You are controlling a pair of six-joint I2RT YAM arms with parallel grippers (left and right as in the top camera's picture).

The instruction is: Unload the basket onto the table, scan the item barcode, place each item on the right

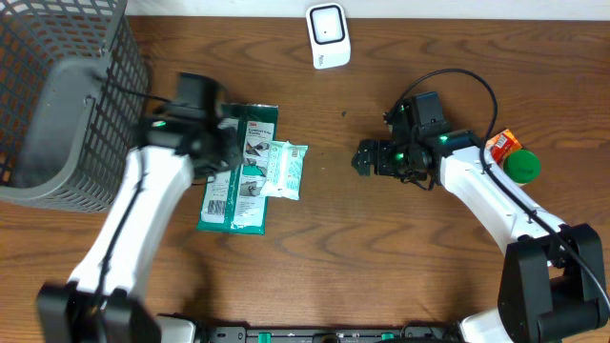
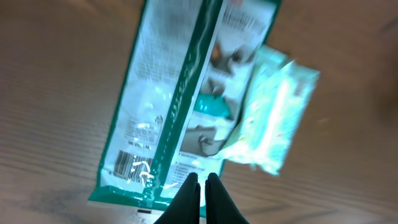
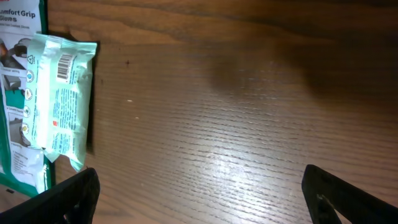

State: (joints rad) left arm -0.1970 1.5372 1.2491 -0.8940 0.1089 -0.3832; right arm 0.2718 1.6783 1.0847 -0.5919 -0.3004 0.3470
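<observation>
A long green packet (image 1: 236, 195) lies flat on the wooden table, and a smaller pale green wipes pack (image 1: 283, 170) rests against its right side. In the blurred left wrist view my left gripper (image 2: 202, 185) is shut, with nothing visible between its fingers. It hovers over the middle of the green packet (image 2: 168, 93), beyond that packet's barcode (image 2: 127, 165). My right gripper (image 3: 202, 199) stands wide open over bare wood to the right of the wipes pack (image 3: 62, 99), which shows a small barcode (image 3: 65, 65). In the overhead view it is the right gripper (image 1: 367, 157).
A white scanner (image 1: 327, 36) stands at the table's far edge, near the middle. A grey wire basket (image 1: 57, 105) fills the far left corner. An orange and green item (image 1: 512, 157) lies at the right, behind my right arm.
</observation>
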